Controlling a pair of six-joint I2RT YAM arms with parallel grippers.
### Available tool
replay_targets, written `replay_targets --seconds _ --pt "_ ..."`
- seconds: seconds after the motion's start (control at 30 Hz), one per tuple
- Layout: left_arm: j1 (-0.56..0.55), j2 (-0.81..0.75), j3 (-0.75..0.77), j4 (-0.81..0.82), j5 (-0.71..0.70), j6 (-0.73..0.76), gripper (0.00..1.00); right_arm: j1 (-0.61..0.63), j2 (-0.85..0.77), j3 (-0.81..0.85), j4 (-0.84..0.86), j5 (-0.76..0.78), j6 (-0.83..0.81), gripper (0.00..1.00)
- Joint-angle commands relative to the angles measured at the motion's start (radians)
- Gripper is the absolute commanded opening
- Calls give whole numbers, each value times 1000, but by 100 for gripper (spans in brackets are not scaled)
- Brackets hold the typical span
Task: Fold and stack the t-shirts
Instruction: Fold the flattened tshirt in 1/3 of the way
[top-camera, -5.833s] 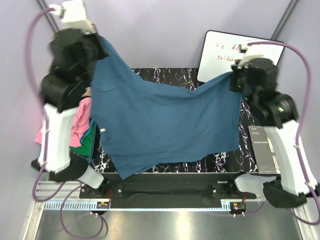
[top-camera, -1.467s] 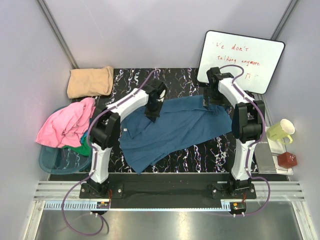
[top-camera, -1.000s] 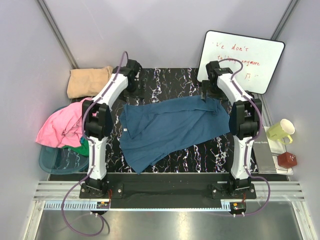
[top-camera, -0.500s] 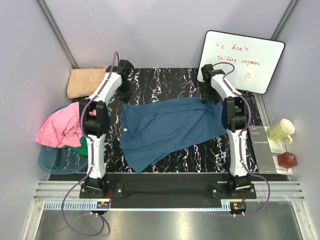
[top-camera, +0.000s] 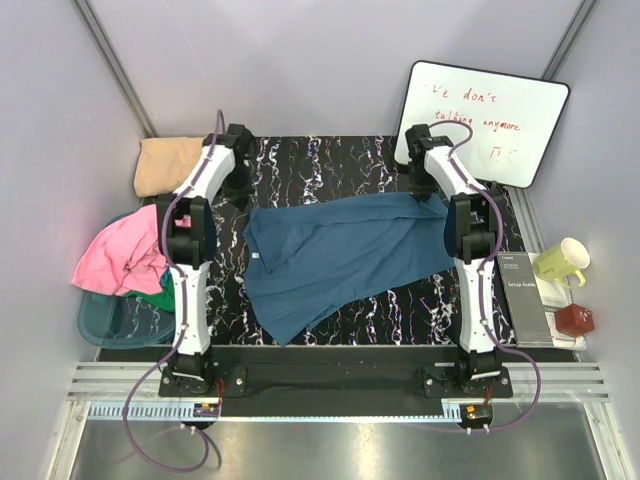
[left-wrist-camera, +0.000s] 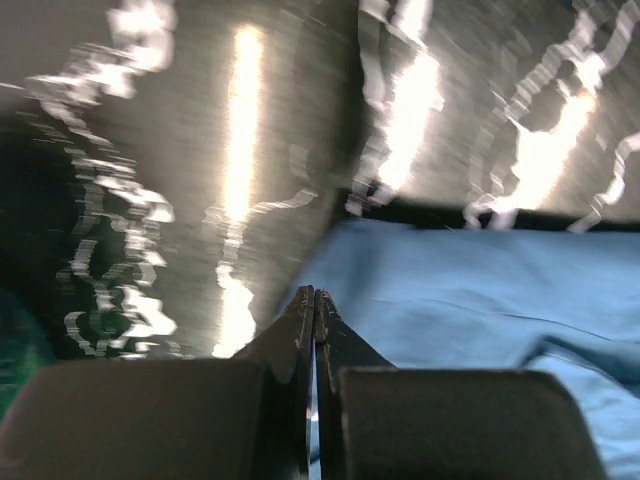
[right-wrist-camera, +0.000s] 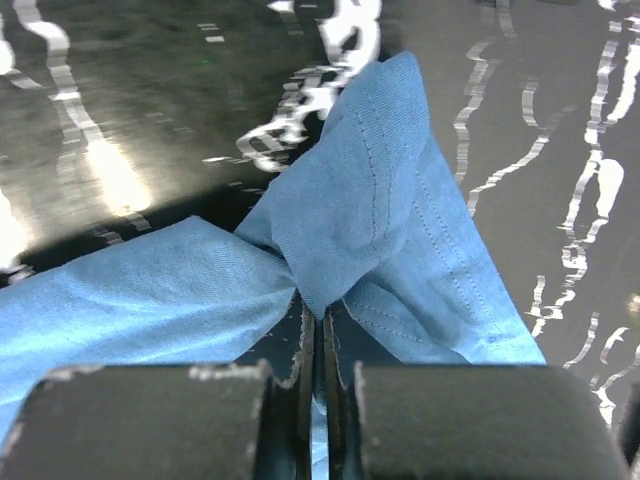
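The dark teal-blue cloth t-shirt (top-camera: 340, 250) lies spread out in the middle of the black tabletop with white marble streaks (top-camera: 330, 160). Its long way runs from left to right across the top view, and one loose part reaches toward the lower left. Both arms stretch to the shirt's upper edge, one at each end. All the rest of the shirt lies below them in the frame, toward the arm bases. The left end effector (left-wrist-camera: 313, 295) is at the shirt's upper left corner. Its two fingers are pressed tight together right at the blue edge, but no cloth is caught between them. The right end effector (right-wrist-camera: 322, 305) is at the upper right corner, and it is pinching a bunched fold of the blue cloth near a stitched hem. So each arm is nearest to its own end, and I think the next move is to open the left gripper and grip the shirt's upper left corner. A folded tan-beige cloth t-shirt (top-camera: 178, 163) lies at the upper left of the tabletop. The white board (top-camera: 480, 110) at the upper right has red handwriting that reads "don't talking anymore". The dark booklet (top-camera: 527, 295) at the right edge has white words too small to read.
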Motion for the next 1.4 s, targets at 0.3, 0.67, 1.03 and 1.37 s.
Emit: replay_targets --seconds 0.3,0.67,1.03,1.37 --pt "86 -17 60 36 165 26 23 -60 -128 -83 8 61 9 0" --pt "-76 36 74 75 266 68 81 -60 -104 -69 6 29 12 0" --pt "-84 104 127 78 188 33 54 -61 -103 -67 3 18 -16 0" --pt "-66 53 109 85 120 31 59 -60 -87 -61 0 -3 -16 0"
